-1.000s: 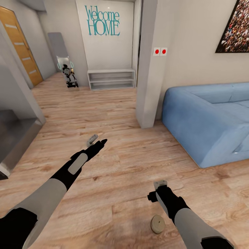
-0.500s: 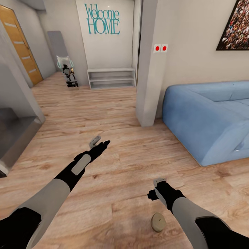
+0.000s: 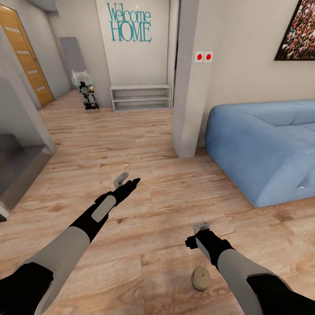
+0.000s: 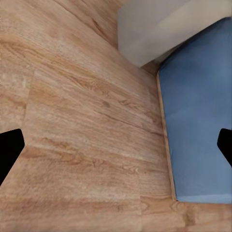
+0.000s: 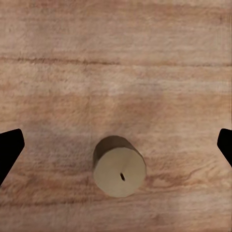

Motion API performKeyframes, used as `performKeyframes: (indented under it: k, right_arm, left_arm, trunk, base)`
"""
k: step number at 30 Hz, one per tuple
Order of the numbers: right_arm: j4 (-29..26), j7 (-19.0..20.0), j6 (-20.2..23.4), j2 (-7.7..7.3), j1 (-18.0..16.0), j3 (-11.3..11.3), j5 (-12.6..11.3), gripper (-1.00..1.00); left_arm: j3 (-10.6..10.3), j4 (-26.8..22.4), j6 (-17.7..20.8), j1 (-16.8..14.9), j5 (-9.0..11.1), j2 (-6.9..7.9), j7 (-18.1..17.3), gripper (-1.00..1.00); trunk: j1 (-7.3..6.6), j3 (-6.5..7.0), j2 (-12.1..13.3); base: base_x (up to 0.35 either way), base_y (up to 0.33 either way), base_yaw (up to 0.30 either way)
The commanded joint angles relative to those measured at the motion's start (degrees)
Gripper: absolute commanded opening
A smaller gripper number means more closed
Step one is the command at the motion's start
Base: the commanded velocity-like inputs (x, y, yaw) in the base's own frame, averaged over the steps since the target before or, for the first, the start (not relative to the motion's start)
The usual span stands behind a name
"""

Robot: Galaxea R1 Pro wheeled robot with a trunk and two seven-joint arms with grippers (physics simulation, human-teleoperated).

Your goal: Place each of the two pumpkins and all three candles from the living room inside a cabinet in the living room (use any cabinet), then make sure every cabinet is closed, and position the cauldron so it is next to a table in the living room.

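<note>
Light wood floor [image 3: 144,144] runs the whole way back to a wall with teal "Welcome HOME" lettering [image 3: 130,22], a low grey shelf unit [image 3: 141,97] under it and an orange door [image 3: 25,59] off to the side.

One candle [image 3: 201,278] stands upright on the floor, right by the robot's base and just under the right arm. The right gripper [image 3: 201,227] hangs over it pointing down. In the right wrist view the candle [image 5: 119,166] sits between the two dark fingertips [image 5: 9,147], which are spread wide at the frame edges and not touching it. Looks like the arm is parked there to line up a grab from above, though the candle is a bit off centre, so it probably needs a nudge first.

The left gripper [image 3: 124,179] is stretched out forward over bare floor, also wide open and empty, most likely just kept out of the way.

Nearby there's a blue sofa [image 3: 267,148] on the right and a grey pillar [image 3: 190,78] beside it, both well apart from the candle. Nothing blocks the pick.
</note>
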Motion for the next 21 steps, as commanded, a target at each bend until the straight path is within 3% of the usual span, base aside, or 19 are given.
performKeyframes:
  k: [1,21]
  right_arm:
    - [-0.02,-0.02,-0.03,0.03,0.00,0.01,0.01,1.00]
    - [-0.04,-0.26,2.09,-0.36,0.00,-0.15,0.02,1.00]
  left_arm:
    - [0.00,0.00,0.00,0.00,0.00,0.00,0.00,1.00]
    - [0.00,0.09,0.00,0.00,0.00,0.00,0.00,1.00]
  trunk:
    - [0.22,-0.18,-0.42]
    - [4.62,-3.77,-8.44]
  base:
    - [0.000,0.000,0.000]
    - [0.000,0.000,0.000]
